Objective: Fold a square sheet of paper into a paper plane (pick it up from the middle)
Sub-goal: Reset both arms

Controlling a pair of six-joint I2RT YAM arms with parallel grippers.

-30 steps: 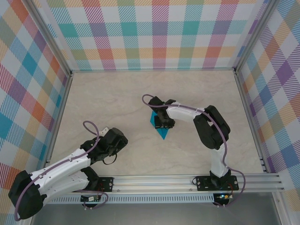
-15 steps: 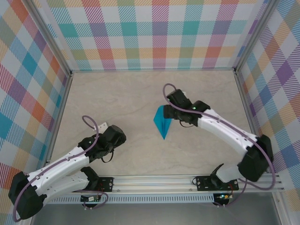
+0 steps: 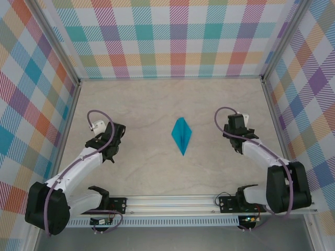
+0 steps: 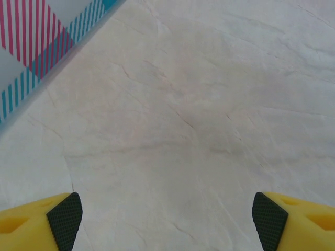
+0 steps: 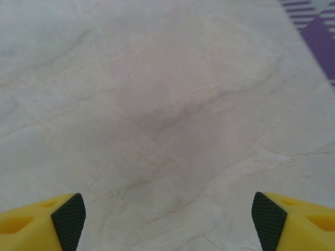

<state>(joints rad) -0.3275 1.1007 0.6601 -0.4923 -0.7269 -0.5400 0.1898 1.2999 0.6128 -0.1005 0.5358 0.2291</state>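
The square sheet of paper lies folded into a teal-blue paper plane in the middle of the table, a slim kite shape with a centre crease and its sharp tip towards the near edge. Nothing touches it. My left gripper is well to its left, and my right gripper is about as far to its right. In the left wrist view the left gripper stands open over bare tabletop, its pads far apart. The right gripper is likewise open with nothing between its pads.
The pale marbled tabletop is boxed in by plaid walls on three sides, with metal rails along their feet. The left wall's foot runs close by the left gripper. The aluminium base rail lines the near edge.
The right gripper let go of the paper plane and swung away to the right, opening wide. The left gripper opened and moved further back along the left side. The plane lies free.
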